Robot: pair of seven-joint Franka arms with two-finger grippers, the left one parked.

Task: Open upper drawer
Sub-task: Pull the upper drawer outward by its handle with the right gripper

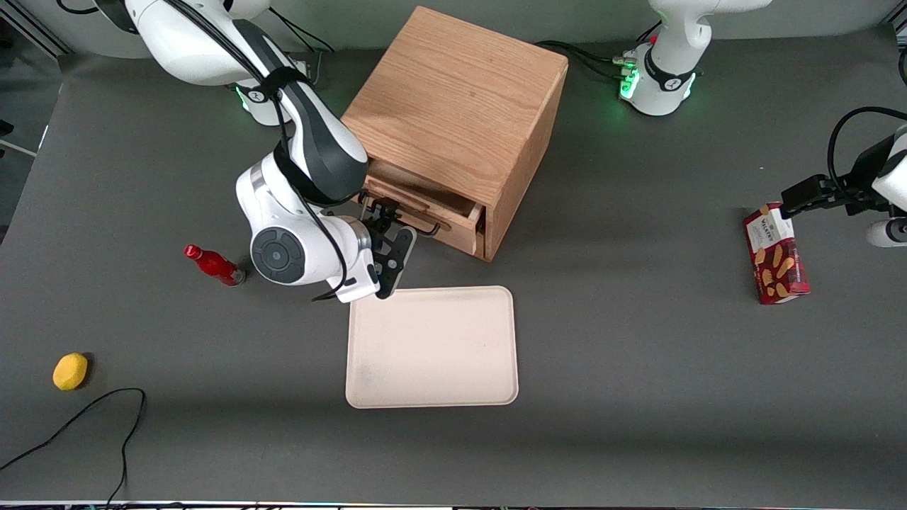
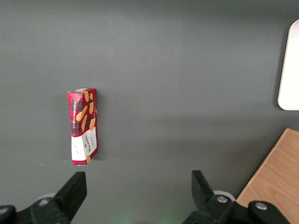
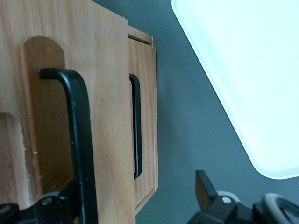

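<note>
The gripper (image 1: 388, 241), fingers spread wide, sits at the black bar handle (image 3: 77, 140) of the upper drawer (image 1: 425, 209), which stands slightly out of the wooden cabinet (image 1: 460, 106). Judged mid-pull: next comes hooking or closing on the bar and drawing straight toward the tray (image 1: 432, 347). The arm reaches down with its wrist bent toward the cabinet's front.

dark grey matte table (image 1: 638, 397), even overhead light

R arm reaches down from its base w/ elbow bent, wrist turned sideways — gripper (image 1: 386, 244) well above the table, nearer the front camera than the forearm. Fingers (image 3: 205, 189) spread apart — nothing clamped between them.
</note>
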